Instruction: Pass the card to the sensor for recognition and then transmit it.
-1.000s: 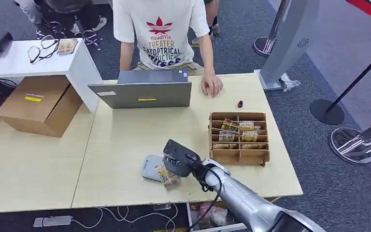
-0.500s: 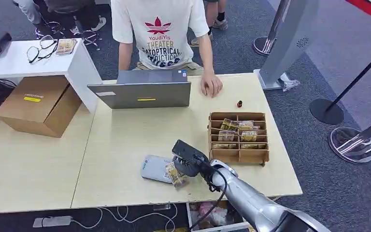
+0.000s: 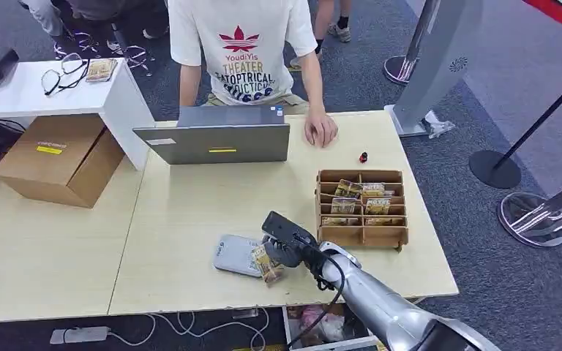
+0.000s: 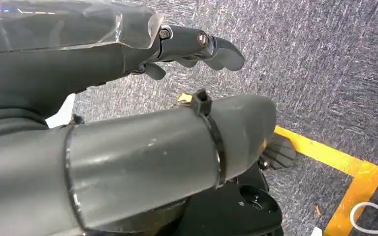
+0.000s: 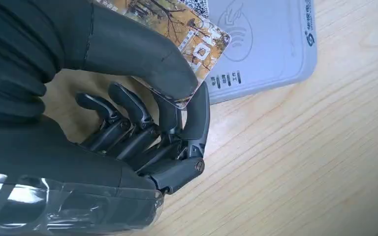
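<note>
Pinching the card (image 5: 187,34) over the sensor (image 5: 270,44), right hand (image 5: 142,132) — fingers curled, seemingly hovering.

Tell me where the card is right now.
In the head view the card is pinched in the right robot hand near the table's front edge, overlapping the right end of the grey sensor, left of the wooden box.

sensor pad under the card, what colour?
Light grey sensor pad, with a darker grey wave symbol printed on it; right wrist view shows it best.
</note>
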Tool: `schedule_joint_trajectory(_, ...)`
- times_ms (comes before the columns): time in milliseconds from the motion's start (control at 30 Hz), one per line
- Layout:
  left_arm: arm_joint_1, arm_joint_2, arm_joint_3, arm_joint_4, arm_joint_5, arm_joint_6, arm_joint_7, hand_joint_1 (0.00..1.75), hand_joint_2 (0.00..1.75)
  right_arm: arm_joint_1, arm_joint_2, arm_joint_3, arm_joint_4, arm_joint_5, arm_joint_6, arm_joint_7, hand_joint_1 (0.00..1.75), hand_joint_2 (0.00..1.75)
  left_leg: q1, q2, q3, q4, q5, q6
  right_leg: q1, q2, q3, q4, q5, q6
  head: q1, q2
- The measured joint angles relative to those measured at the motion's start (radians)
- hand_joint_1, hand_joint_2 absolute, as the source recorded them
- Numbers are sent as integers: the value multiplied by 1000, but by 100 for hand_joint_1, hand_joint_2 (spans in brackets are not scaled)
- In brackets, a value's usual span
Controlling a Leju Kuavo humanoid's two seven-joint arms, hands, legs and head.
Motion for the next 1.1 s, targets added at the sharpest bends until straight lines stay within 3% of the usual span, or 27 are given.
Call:
schedule_joint_trajectory(200, -2, 0, -1, 0, 13, 4, -2, 0, 0, 6, -6, -21, -28, -16, 11, -22, 175, 175, 0, 0, 0, 0, 0, 0, 0, 0, 0, 0, 0, 0, 0, 0)
schedule_joint_trajectory(533, -3, 1, -2, 0, 37, 9, -8, 0, 0, 70, -91, -143, -389, -60, 5, 3, 175, 175, 0, 0, -1, 0, 0, 0, 0, 0, -1, 0, 0, 0, 0, 0)
schedule_joint_trajectory(1033, -2, 1, -2, 0, 45, 16, -22, 0, 0, 161, -120, -276, -675, -39, -26, -21, 175, 175, 0, 0, -2, 0, 0, 0, 0, 0, -1, 0, 0, 0, 0, 0)
schedule_joint_trajectory(1100, -2, 13, -7, 0, 37, -26, 11, 0, 0, 161, -120, -289, -701, -27, -33, -29, 175, 175, 0, 0, -2, 0, 0, 0, 0, 0, -1, 0, 0, 0, 0, 0)
